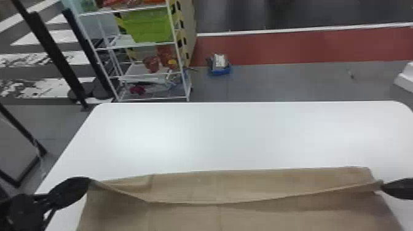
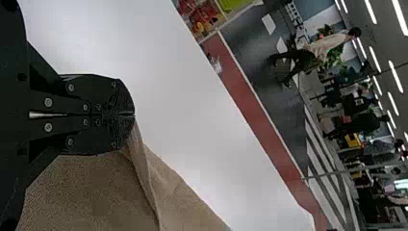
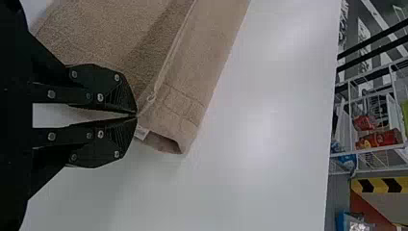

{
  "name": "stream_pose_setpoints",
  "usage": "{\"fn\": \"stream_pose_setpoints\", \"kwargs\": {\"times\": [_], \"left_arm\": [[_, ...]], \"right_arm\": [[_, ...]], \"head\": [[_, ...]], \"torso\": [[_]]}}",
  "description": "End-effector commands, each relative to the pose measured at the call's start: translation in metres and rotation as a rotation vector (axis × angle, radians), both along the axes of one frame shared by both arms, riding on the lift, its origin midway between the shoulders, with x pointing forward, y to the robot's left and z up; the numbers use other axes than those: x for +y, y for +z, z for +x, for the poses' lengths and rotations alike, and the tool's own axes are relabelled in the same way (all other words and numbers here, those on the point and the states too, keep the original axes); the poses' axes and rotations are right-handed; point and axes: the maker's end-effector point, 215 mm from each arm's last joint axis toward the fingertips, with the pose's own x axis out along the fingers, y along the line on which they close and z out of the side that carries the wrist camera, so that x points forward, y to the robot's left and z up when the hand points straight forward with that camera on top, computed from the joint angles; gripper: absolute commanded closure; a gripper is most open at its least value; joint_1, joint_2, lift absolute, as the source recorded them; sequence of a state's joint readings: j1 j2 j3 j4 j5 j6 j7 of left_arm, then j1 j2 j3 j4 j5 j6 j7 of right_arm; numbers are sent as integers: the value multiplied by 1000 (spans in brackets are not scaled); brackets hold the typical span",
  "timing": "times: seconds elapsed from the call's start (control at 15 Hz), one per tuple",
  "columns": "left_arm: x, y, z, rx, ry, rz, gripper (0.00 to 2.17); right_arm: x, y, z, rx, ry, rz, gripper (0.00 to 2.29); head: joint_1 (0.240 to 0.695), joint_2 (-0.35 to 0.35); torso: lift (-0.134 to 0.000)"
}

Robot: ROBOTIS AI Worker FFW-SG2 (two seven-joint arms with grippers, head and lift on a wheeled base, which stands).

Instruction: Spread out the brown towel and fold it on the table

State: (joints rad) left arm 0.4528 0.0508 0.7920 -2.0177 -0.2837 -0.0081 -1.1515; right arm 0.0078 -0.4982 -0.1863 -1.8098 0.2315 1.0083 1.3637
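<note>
From where I stand, taking twelve o'clock as the table's far side from the robot, the brown towel (image 1: 215,218) lies at six on the white table (image 1: 227,132), its near part running out of sight. Over at eight, the left gripper (image 1: 89,182) has its fingers pinched together on one corner of it. Around four, the right gripper (image 1: 383,185) has its fingertips closed on the other end of the same edge, with a small white label (image 3: 141,132) just beside them. Between the two the held edge sags in a shallow curve, and a strip of towel lies beyond it, towards twelve.

Off the table at eleven there's a white wire rack (image 1: 147,44). Its upper shelf has red packages (image 1: 123,2) on it; under them sits a lime-green bin (image 1: 150,27), though I can't tell what's inside. One level down are red things (image 1: 152,64), one with a yellow patch, and a dark red item (image 1: 137,89) sits near the bottom. At twelve, on the floor, a blue tray (image 1: 221,72) holds some grey and white bits (image 1: 220,60).
</note>
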Motion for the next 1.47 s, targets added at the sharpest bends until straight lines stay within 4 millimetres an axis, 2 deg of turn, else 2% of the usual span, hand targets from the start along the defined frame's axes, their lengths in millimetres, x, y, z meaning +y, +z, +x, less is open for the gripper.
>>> {"fn": "stream_pose_setpoints", "kwargs": {"times": [0.0, 0.13, 0.6, 0.73, 0.8, 1.07, 1.4], "left_arm": [[-5, 14, -13, -12, -70, 53, 1403], [-10, 21, -28, -15, -152, 115, 1403], [-27, 18, -63, 17, -324, 236, 1403], [-30, 22, -72, 23, -353, 249, 1403], [-31, 21, -76, 35, -363, 251, 1403], [-39, 12, -85, 72, -398, 249, 1403], [-62, -11, -90, 152, -474, 267, 1403]], "right_arm": [[0, 7, 0, -9, 3, 6, 998], [-4, 13, 0, -18, -3, 4, 998], [-14, 34, -2, -86, 22, -31, 998], [-14, 42, -2, -119, 45, -44, 998], [-20, 39, -10, -103, 59, -60, 998], [1, 5, -39, -86, 185, -87, 998], [15, -9, -50, -78, 238, -99, 998]], "head": [[695, 153], [695, 147], [695, 113], [695, 103], [695, 100], [695, 94], [695, 107]], "torso": [[-124], [-124], [-124], [-124], [-124], [-124], [-124]]}}
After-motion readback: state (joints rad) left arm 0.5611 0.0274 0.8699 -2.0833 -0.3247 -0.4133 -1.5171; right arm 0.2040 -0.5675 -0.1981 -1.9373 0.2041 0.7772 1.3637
